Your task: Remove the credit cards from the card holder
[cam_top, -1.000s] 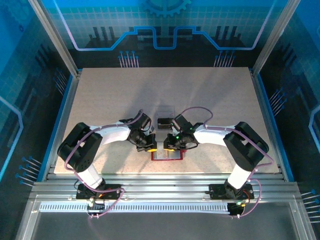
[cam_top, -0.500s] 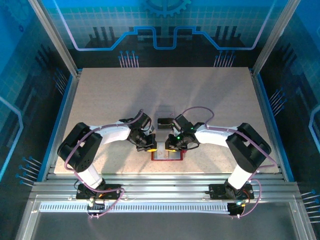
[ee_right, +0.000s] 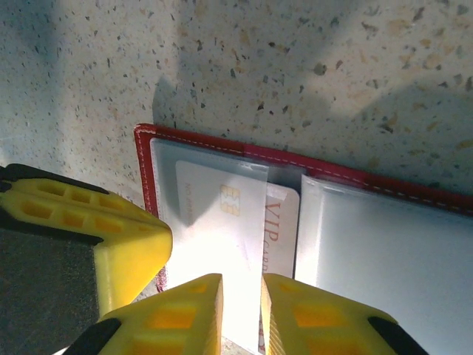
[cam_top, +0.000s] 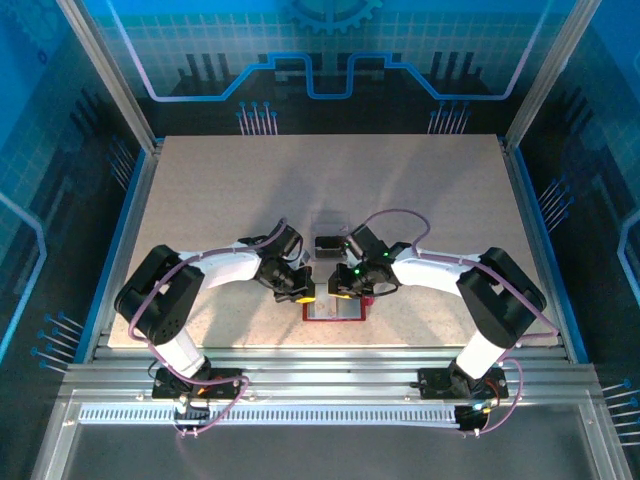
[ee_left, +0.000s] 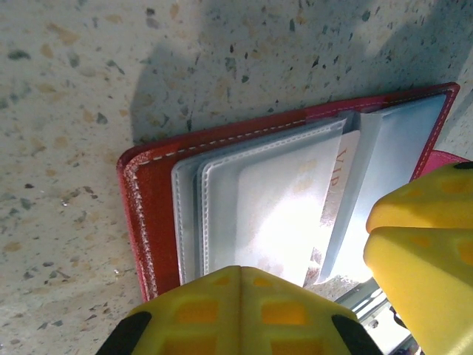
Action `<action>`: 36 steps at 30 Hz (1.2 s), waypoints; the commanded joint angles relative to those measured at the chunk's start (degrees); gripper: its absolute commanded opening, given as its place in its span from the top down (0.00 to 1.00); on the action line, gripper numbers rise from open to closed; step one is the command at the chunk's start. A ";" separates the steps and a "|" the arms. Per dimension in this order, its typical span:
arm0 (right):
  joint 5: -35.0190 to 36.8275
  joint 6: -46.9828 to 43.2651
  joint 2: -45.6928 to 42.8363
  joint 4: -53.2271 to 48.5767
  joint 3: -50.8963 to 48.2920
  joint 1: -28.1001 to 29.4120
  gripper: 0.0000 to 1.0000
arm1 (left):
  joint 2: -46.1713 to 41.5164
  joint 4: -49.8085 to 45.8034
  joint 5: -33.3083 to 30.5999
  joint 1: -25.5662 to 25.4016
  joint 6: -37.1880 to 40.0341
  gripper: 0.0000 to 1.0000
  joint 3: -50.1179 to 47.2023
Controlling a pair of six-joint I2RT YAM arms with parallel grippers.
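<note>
1. Top view: the card holder lies open on the counter, near the front edge, btwn my two arms. My left pincer is at its left end. My right pincer is close by, over its middle.
2. Left wrist: my left pincer is closed tight, tips together, over the holder's near edge and pale pockets. Prob. pinning it down, tho the contact itself is hidden. The credit cards sit in the pockets; a VIP card pokes out toward the fold.
3. Right wrist: my right pincer is narrow, just a slim slit btwn the tips, right above a pale chip card, w/ the VIP lettering on it. Can't tell if a card edge is nipped.
4. Step, IMO: first card extraction; no card looks out yet. Next move: get one card edge into the slit, clamp, then slide it out of its pocket toward the fold while the left pincer keeps the holder down. The cards look thin and slick, so the grip needs to be sure before pulling.
</note>
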 commanded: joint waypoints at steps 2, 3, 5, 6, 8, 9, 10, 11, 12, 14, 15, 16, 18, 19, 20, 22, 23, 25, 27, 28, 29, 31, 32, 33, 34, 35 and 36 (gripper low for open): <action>-1.41 0.34 -0.37 1.44 -1.65 -0.94 0.78 | 1.06 -0.31 -0.41 0.37 -0.08 1.00 -1.08; -1.60 0.42 -0.22 1.77 -1.78 -0.96 0.78 | 1.26 -0.12 -0.43 0.34 -0.07 1.00 -1.38; -2.39 0.57 0.24 2.50 -2.12 -1.25 0.78 | 1.71 -0.11 -0.77 0.37 0.25 1.00 -1.82; -2.56 0.64 0.35 2.74 -2.18 -1.23 0.78 | 1.83 -0.09 -0.83 0.34 0.30 1.00 -2.07; -2.78 0.65 0.69 3.12 -2.34 -1.22 0.78 | 2.12 0.06 -0.92 0.35 0.42 1.00 -2.40; -2.97 0.56 0.80 3.18 -2.42 -1.29 0.78 | 2.16 0.06 -1.01 0.40 0.57 1.00 -2.53; -3.26 0.63 1.05 3.38 -2.49 -1.29 0.78 | 2.24 0.06 -1.09 0.41 0.49 1.00 -2.70; -3.37 0.65 1.13 3.56 -2.60 -1.30 0.78 | 2.34 0.06 -1.22 0.42 0.58 1.00 -2.76; -3.40 0.66 1.24 3.81 -2.84 -1.31 0.78 | 2.43 0.00 -1.20 0.40 0.67 1.00 -2.76; -3.55 0.76 1.49 4.08 -3.17 -1.29 0.78 | 2.48 -0.18 -1.30 0.37 0.88 1.00 -2.87; -3.56 0.79 1.49 4.05 -3.22 -1.29 0.78 | 2.59 -0.27 -1.33 0.40 0.95 1.00 -2.91; -3.42 0.82 1.48 3.97 -3.36 -1.31 0.78 | 2.54 -0.28 -1.37 0.38 0.93 1.00 -2.99; -3.14 0.83 1.27 3.81 -3.57 -1.34 0.78 | 2.51 -0.29 -1.35 0.37 1.00 1.00 -3.12; -2.95 0.78 1.06 3.65 -3.64 -1.29 0.78 | 2.50 -0.31 -1.35 0.31 1.00 1.00 -3.23; -2.76 0.78 0.96 3.57 -3.74 -1.35 0.78 | 2.56 -0.38 -1.34 0.39 1.06 1.00 -3.23; -2.59 0.66 0.85 3.17 -3.73 -1.38 0.77 | 2.51 -0.38 -1.36 0.40 1.06 1.00 -3.40; -2.60 0.59 0.88 3.10 -3.78 -1.38 0.77 | 2.47 -0.38 -1.34 0.41 1.05 1.00 -3.40; -2.73 0.54 0.97 2.99 -3.84 -1.38 0.77 | 2.50 -0.33 -1.34 0.37 0.99 1.00 -3.28; -2.81 0.54 0.99 3.32 -4.17 -1.38 0.77 | 2.51 -0.31 -1.38 0.37 0.98 1.00 -3.21; -3.01 0.56 1.01 3.35 -4.18 -1.38 0.77 | 2.48 -0.38 -1.32 0.39 1.06 1.00 -3.21; -3.07 0.49 1.06 3.26 -4.18 -1.38 0.77 | 2.50 -0.38 -1.25 0.37 1.15 1.00 -3.20; -3.05 0.54 1.07 3.32 -4.23 -1.38 0.77 | 2.64 -0.46 -1.34 0.43 1.11 1.00 -3.25; -3.11 0.57 1.14 3.34 -4.32 -1.38 0.77 | 2.69 -0.46 -1.35 0.36 1.14 1.00 -3.28; -3.11 0.56 1.15 3.26 -4.32 -1.39 0.77 | 2.69 -0.38 -1.34 0.39 1.15 1.00 -3.36; -3.07 0.59 1.06 3.30 -4.32 -1.38 0.77 | 2.60 -0.41 -1.35 0.38 1.11 1.00 -3.42; -3.13 0.58 1.15 3.34 -4.33 -1.38 0.77 | 2.63 -0.38 -1.34 0.42 1.06 1.00 -3.44; -3.28 0.53 1.22 3.34 -4.31 -1.39 0.77 | 2.60 -0.31 -1.34 0.38 1.00 1.00 -3.49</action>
